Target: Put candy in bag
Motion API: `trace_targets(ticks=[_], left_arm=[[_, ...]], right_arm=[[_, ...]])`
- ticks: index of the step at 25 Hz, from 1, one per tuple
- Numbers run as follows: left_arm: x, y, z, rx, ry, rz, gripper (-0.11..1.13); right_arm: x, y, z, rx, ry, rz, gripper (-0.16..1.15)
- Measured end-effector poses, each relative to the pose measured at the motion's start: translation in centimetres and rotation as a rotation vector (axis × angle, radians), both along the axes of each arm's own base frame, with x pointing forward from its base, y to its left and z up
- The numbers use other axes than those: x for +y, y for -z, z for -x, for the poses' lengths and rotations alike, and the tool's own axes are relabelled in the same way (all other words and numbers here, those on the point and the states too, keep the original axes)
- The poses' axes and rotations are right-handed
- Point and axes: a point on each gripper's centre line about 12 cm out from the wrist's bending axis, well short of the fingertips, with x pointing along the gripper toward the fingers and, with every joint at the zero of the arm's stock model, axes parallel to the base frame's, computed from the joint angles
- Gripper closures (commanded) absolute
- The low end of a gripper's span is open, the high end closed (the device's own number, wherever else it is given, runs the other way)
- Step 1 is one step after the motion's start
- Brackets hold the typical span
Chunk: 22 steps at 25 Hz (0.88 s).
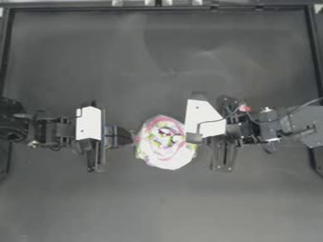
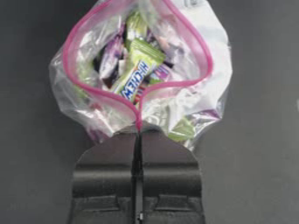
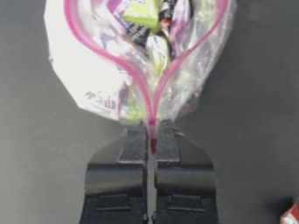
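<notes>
Left gripper (image 2: 139,131) and right gripper (image 3: 152,131) are each pinching the bag's (image 1: 165,143) pink rim, holding its mouth open; candy (image 1: 245,108) is lying beside the right arm.

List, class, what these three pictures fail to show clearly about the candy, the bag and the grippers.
- Candy: right wrist view, cut off by the edge; top view, too small.
- Bag bottom: wrist views, hidden behind its contents.
- Left gripper, right gripper: top view, fingertips blurred against the bag.

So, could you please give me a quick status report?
Left tool and right tool both shut on bag rim, mouth open. Candy behind right arm. Nothing in the way.
</notes>
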Motion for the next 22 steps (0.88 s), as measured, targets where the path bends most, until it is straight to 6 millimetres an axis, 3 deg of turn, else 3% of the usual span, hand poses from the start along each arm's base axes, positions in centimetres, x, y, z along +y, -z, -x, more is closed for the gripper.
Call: trace_targets(ticks=[5,14,16,22], left_arm=[[-0.05,0.02,0.04,0.000,0.000,0.001,0.99],[-0.04,0.00,0.00,0.000,0.001,-0.001,0.99],[-0.04,0.00,0.00,0.000,0.001,-0.001,0.99],[-0.04,-0.02,-0.01,-0.002,0.000,0.001,0.99]], right_arm=[[-0.07,0.00,0.00,0.001,-0.004,0.005,0.84],[-0.14,-0.04,-0.04,-0.001,-0.018,0.018,0.09],[-0.18,-0.04,-0.05,-0.003,-0.012,0.015,-0.01],[-0.08,-0.38,-0.14,-0.014,-0.011,0.009,-0.03]])
